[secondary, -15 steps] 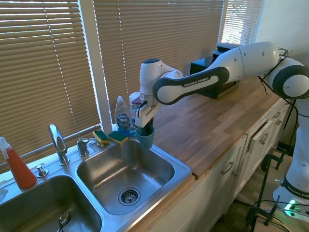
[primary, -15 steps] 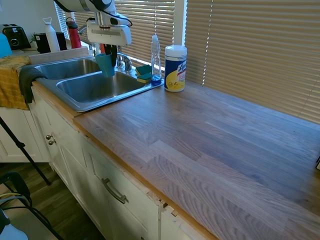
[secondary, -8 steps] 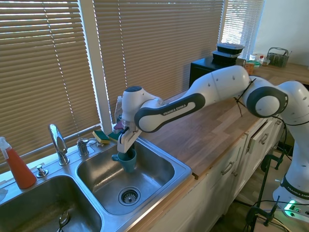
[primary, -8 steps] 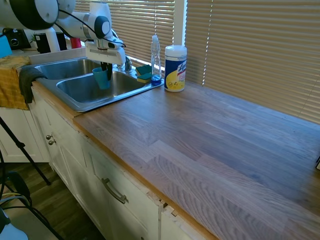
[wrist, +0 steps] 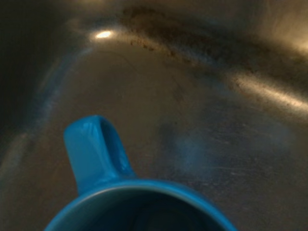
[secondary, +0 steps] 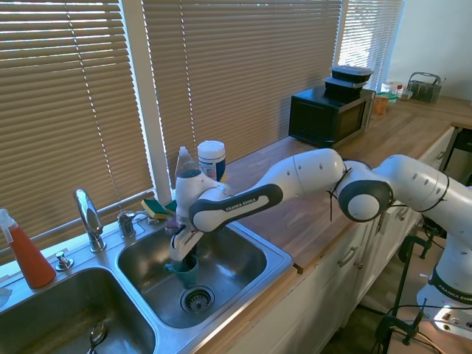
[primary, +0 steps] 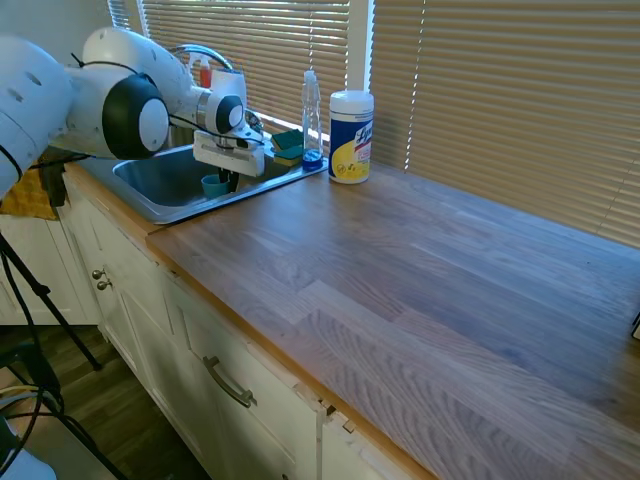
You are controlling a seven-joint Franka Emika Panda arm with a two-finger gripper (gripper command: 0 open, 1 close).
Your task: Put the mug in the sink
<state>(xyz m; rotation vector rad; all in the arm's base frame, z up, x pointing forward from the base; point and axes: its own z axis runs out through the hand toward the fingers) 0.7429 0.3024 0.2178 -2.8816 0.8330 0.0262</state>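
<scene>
The small teal-blue mug (secondary: 183, 273), handle (wrist: 94, 147) showing in the wrist view, sits low inside the right basin of the stainless steel double sink (secondary: 243, 254), at about ten o'clock from the round drain (secondary: 197, 298). The white arm's gripper (secondary: 181, 256) is clenched on the mug's rim. On the sink's back ledge lie yellow-and-green sponges (secondary: 168, 209), with a white-and-yellow wipes canister (primary: 351, 137) beyond.

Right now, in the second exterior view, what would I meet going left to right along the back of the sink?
Red spray bottle → chrome faucet → sponges → dish soap bottle → wipes canister.
</scene>
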